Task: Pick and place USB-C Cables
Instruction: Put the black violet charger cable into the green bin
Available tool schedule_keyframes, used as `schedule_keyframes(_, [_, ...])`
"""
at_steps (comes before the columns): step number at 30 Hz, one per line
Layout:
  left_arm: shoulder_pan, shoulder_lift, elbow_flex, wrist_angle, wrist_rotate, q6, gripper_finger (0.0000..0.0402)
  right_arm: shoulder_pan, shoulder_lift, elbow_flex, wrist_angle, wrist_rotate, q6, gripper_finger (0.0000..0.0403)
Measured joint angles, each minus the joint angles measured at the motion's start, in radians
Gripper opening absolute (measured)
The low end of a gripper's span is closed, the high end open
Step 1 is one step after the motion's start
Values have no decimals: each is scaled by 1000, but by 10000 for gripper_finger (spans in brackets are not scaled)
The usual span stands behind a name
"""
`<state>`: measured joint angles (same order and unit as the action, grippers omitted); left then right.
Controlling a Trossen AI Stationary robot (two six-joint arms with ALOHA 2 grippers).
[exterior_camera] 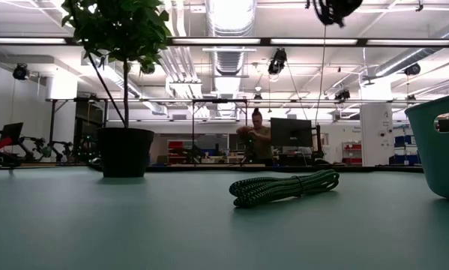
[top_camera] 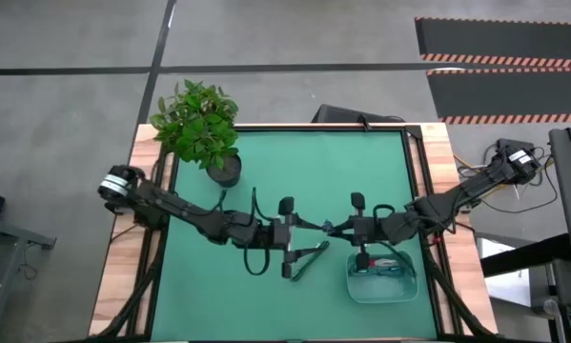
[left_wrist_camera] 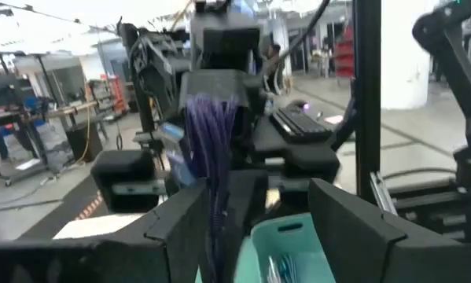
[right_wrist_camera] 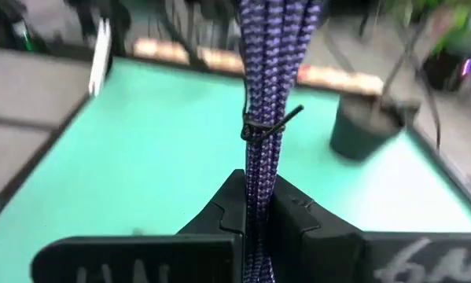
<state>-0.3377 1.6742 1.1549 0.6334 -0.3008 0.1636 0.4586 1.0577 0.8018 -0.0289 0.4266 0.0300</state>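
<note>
My right gripper (right_wrist_camera: 259,181) is shut on the dark blue-purple cable bundle (right_wrist_camera: 270,63), high over the table's middle (top_camera: 335,229). My left gripper (left_wrist_camera: 259,192) faces it from the left (top_camera: 309,227), open. The purple bundle (left_wrist_camera: 211,157) runs between its fingers, close to one finger (left_wrist_camera: 180,228); whether it touches I cannot tell. The green cable bundle (exterior_camera: 284,187) lies flat on the mat (top_camera: 307,260), below the grippers. A teal basket (top_camera: 404,286) sits at the near right, with lighter cables (top_camera: 380,267) inside. My right gripper pinches the purple bundle between its two fingers near its middle, a short way from the black tie (right_wrist_camera: 260,126). The fingers come level from the table's right and lie across the bundle. The bundle runs up and down across the fingertips, lifted clear of the table.
A potted plant (top_camera: 204,129) stands at the far left corner of the green mat (top_camera: 209,286); its pot (exterior_camera: 125,150) shows in the low view. The basket wall (exterior_camera: 438,142) rises at the right. Wooden table edges (top_camera: 118,276) and rails flank the mat. A person (exterior_camera: 258,139) stands far behind.
</note>
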Motion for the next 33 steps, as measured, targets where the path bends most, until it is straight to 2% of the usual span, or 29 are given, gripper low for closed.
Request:
schedule_keyframes(6, [-40, -69, 0, -136, -90, -1, 201, 15, 47, 207, -486, 18, 216, 13])
schedule_keyframes(10, [-57, -105, -1, -189, -100, -1, 201, 31, 109, 345, -770, 16, 359, 13])
schedule_keyframes(15, [-70, -126, -1, -204, -101, -1, 201, 49, 223, 485, -1048, -60, 503, 13])
schedule_keyframes(18, [-71, -134, -1, -204, -100, -1, 201, 62, 294, 544, -1145, -149, 557, 13])
schedule_keyframes(25, [-71, -136, -1, -204, -101, -1, 201, 127, 409, 595, -1211, -375, 628, 13])
schedule_keyframes(29, [-71, -136, -1, -205, -101, -2, 201, 172, 446, 583, -1270, -454, 690, 13])
schedule_keyframes(33, [-71, -136, -1, -205, -101, -2, 201, 221, 473, 576, -1332, -482, 726, 13])
